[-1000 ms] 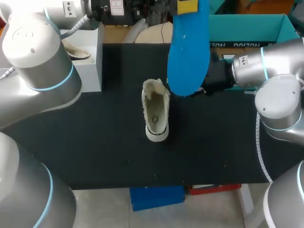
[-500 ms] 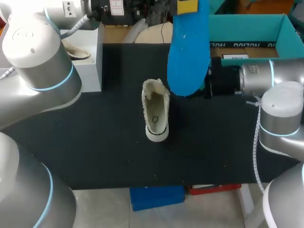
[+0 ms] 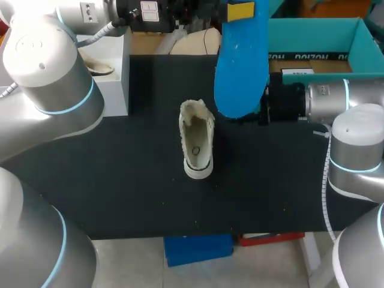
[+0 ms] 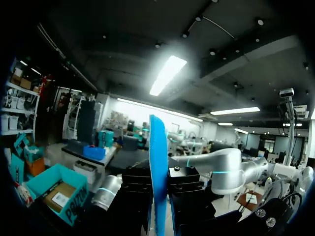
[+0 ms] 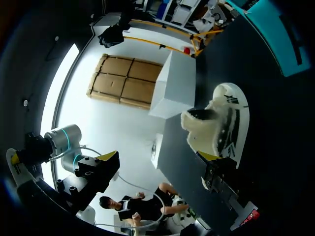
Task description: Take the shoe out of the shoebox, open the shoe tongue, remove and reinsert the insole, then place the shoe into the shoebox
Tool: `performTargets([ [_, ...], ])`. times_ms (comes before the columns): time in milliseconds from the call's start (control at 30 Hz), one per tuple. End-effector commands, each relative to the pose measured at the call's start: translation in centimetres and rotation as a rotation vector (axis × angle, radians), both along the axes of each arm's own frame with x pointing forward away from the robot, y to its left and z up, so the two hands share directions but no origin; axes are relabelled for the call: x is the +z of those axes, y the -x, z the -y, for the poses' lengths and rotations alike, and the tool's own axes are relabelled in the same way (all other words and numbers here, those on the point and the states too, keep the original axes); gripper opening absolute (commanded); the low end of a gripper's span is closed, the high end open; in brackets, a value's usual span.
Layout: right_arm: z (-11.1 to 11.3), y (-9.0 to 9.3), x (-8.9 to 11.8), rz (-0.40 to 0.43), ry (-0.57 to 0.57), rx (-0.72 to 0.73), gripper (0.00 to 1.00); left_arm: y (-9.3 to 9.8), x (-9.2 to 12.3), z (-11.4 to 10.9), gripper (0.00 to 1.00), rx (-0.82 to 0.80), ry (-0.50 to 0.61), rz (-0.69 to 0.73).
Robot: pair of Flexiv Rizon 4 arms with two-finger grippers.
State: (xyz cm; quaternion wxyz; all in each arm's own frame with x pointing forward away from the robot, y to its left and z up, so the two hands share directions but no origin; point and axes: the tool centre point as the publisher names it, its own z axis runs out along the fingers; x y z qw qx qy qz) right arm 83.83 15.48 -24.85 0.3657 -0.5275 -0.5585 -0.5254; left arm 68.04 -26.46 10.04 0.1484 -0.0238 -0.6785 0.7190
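A cream shoe (image 3: 197, 139) lies on the black table (image 3: 120, 180), heel toward the front edge, and shows ahead of my right fingertip (image 5: 208, 157) as shoe (image 5: 221, 123). High above the table hangs the blue insole (image 3: 241, 60), with my left gripper (image 3: 240, 11) shut on its top end. In the left wrist view the insole (image 4: 158, 162) stands edge-on between the black fingers. My right gripper (image 3: 263, 107) is open, level with the table, just right of the insole's lower end and partly hidden by it. The open teal shoebox (image 3: 312, 33) sits at the back right.
A white box (image 3: 114, 72) with a pale object inside stands at the back left of the table. My left arm's large grey joints fill the left side of the head view. Bare black table lies in front of and beside the shoe.
My right arm's wrist has turned a little, with the gripper staying almost in place beside the insole. The insole has shifted slightly right. The shoe has not moved.
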Motion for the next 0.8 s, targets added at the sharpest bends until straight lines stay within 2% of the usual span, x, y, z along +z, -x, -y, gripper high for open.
performTargets([
  [33, -0.1, 0.0, -0.1, 0.000, 0.000, -0.002, 1.00, -0.6, -1.2, 1.2, 0.00, -0.012, -0.026, 0.295],
  [200, -0.1, 0.0, -0.1, 0.000, 0.000, -0.002, 1.00, 0.0, -4.4, 1.6, 0.00, 0.011, -0.018, 0.373],
  [433, -0.1, 0.0, -0.1, 0.000, 0.000, -0.002, 1.00, 0.3, -7.9, 1.2, 0.00, 0.032, 0.050, 0.238],
  [800, -0.1, 0.0, -0.1, 0.000, 0.000, -0.002, 1.00, 0.3, -7.9, 1.2, 0.00, 0.032, 0.050, 0.238],
])
